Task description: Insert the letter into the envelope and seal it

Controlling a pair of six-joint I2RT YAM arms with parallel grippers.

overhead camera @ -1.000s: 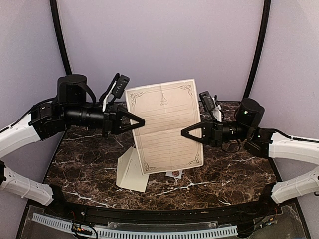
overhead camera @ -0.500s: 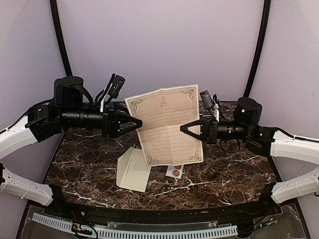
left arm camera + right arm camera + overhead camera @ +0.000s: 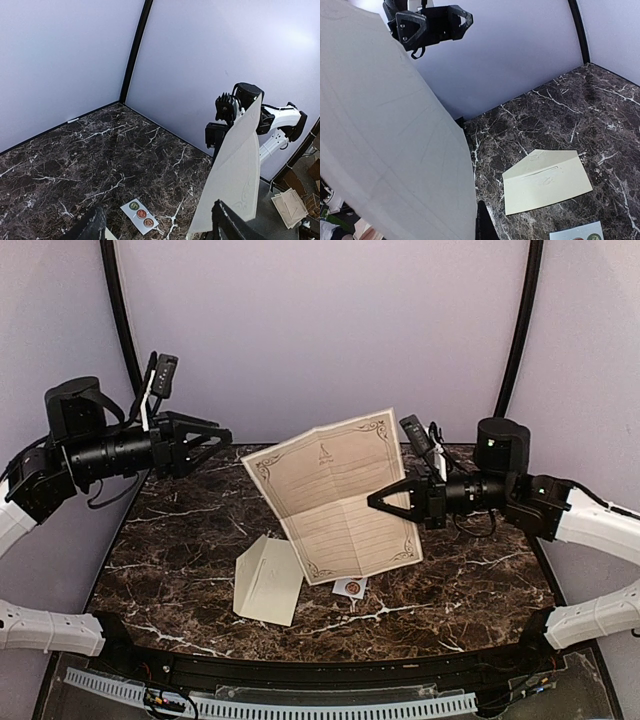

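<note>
Top external: right claw (image 3: 374, 501) pinches letter (image 3: 330, 490), its print illegible.

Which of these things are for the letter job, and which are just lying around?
For the job:
- letter, pinched by the right gripper
- envelope, flat on the table

Lying about:
- sticker strip near the envelope, untouched, though it might serve for sealing

Pale lilac walls (image 3: 320, 330), dark marble tabletop (image 3: 170, 570)
</note>
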